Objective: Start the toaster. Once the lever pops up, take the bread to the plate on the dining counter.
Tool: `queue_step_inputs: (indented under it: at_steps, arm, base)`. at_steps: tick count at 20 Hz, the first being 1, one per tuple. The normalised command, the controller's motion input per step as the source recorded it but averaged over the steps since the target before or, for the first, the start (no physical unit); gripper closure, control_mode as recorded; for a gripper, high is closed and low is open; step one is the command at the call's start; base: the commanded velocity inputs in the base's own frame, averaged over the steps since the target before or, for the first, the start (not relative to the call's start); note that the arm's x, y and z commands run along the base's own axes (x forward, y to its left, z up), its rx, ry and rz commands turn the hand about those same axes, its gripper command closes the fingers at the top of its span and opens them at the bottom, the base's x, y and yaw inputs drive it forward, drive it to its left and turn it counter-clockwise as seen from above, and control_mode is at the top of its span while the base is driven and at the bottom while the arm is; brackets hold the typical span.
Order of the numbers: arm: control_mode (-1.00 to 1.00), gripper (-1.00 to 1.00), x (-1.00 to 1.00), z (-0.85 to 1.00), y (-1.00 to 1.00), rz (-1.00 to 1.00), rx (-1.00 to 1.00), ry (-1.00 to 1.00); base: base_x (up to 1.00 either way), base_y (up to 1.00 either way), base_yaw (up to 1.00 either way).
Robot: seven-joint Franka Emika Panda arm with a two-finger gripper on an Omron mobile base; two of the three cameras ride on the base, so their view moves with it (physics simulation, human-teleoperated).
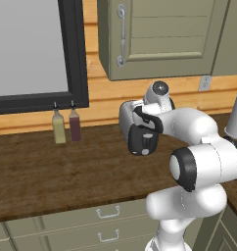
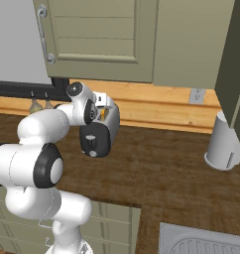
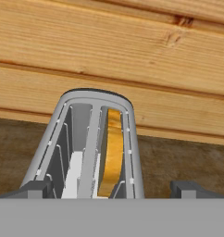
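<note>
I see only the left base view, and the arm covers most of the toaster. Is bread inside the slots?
Observer: Yes. The hand view looks along the toaster and shows the bread, a golden-brown slice, standing in the slot on the right of that view.
Operator: And the other slot?
Observer: There the hand view shows just bare metal guides.
Operator: Where is the gripper?
Observer: The gripper sits at the toaster's near end; its fingertips stand apart, one on each side of the body.
Operator: Anything else on that counter?
Observer: The right base view shows a sink at the lower right.
</note>
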Motion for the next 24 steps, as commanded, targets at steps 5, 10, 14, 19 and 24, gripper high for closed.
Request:
queue_step_inputs:
  at_steps: [5, 10, 14, 19, 24]
  arm:
    - [-1.00, -1.00, 0.00, 0.00, 0.00, 0.00, 0.00, 0.00]
    - [-1.00, -1.00, 0.00, 0.00, 0.00, 0.00, 0.00, 0.00]
    - [-1.00, -1.00, 0.00, 0.00, 0.00, 0.00, 0.00, 0.00]
    - [-1.00, -1.00, 0.00, 0.00, 0.00, 0.00, 0.00, 0.00]
    - [-1.00, -1.00, 0.00, 0.00, 0.00, 0.00, 0.00, 0.00]
  base:
    - [0.00, 0.00, 0.00]
    - [0.00, 0.00, 0.00]
    - [0.00, 0.00, 0.00]
    - [0.00, 0.00, 0.00]
    - [0.00, 0.00, 0.00]
